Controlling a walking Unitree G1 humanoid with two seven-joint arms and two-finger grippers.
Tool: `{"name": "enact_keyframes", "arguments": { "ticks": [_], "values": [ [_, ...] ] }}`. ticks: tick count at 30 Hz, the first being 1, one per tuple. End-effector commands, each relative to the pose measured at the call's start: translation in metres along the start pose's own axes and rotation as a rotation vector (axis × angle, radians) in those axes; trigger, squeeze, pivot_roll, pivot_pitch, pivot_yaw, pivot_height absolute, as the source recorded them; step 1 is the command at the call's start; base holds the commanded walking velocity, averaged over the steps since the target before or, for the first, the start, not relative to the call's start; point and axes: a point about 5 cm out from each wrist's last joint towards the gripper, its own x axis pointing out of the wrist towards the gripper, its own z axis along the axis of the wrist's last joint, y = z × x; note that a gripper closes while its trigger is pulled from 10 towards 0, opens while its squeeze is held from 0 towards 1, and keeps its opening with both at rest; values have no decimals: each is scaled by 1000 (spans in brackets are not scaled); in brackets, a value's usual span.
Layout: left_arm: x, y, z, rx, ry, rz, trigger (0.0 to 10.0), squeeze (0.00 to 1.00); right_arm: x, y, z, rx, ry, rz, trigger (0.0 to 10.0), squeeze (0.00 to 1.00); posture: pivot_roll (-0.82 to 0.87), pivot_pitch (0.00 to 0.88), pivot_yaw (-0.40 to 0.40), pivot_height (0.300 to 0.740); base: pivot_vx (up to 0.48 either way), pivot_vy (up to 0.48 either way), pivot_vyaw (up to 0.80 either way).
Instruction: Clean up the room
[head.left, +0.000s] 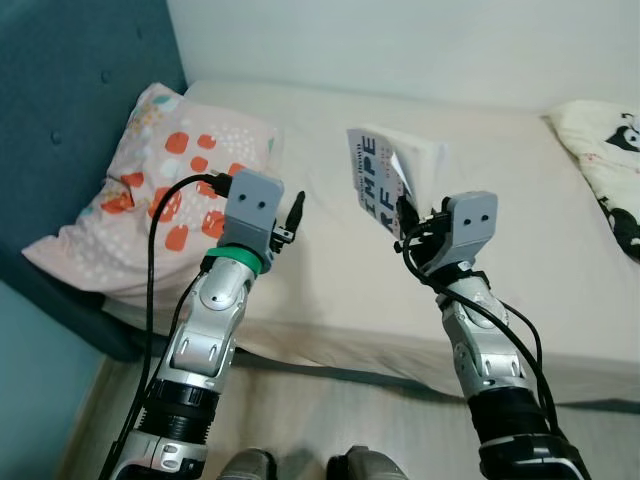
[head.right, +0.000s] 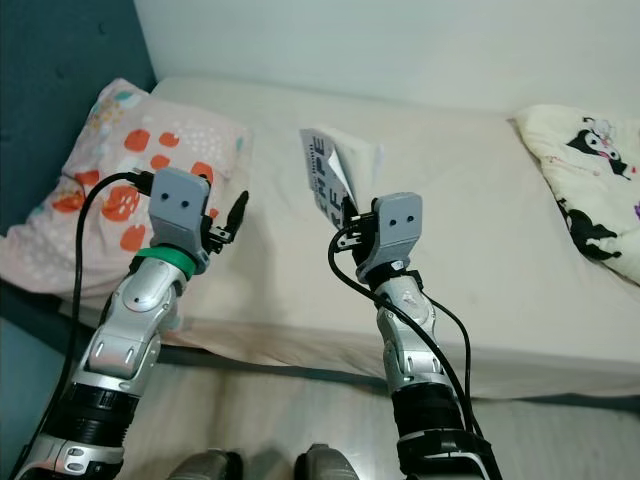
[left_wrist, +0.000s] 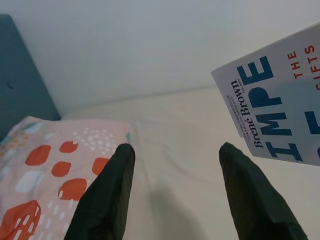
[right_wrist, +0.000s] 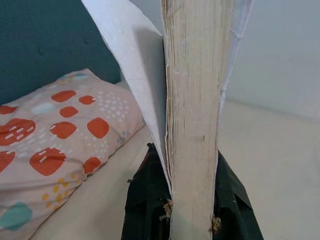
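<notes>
"Brené Brown", "IMPE", "THE GIFTS" on book cover.

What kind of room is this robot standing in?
Most likely a bedroom. A bed with a cream sheet lies before it, with a patterned pillow against a blue padded headboard. The right gripper holds a book above it.

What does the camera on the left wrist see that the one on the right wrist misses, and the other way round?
The left wrist view shows the book's printed cover, with the author's name and large blue letters, seen beyond the open left claw's right finger. The right wrist view shows the book's page edges and a loose cover flap, pinched in the right claw. Both show the pillow with orange spots, the cream bed and the teal headboard.
</notes>
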Motion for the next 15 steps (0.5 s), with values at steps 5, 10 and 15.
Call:
{"name": "enact_keyframes", "arguments": {
  "ticks": [5,10,15],
  "values": [
    [1,-6,-4,-9,26,-10,10000,0,-2,-6,5,-3,-29,-21,10000,0,3,11,9,740,0,0,0],
    [1,-4,-4,-17,32,1,10000,0,-2,-6,5,-1,-27,-18,10000,0,2,11,9,740,0,0,0],
    [1,-5,-5,-15,33,1,10000,0,-2,-5,3,1,-19,-7,10000,0,2,10,8,740,0,0,0]
  ]
}}
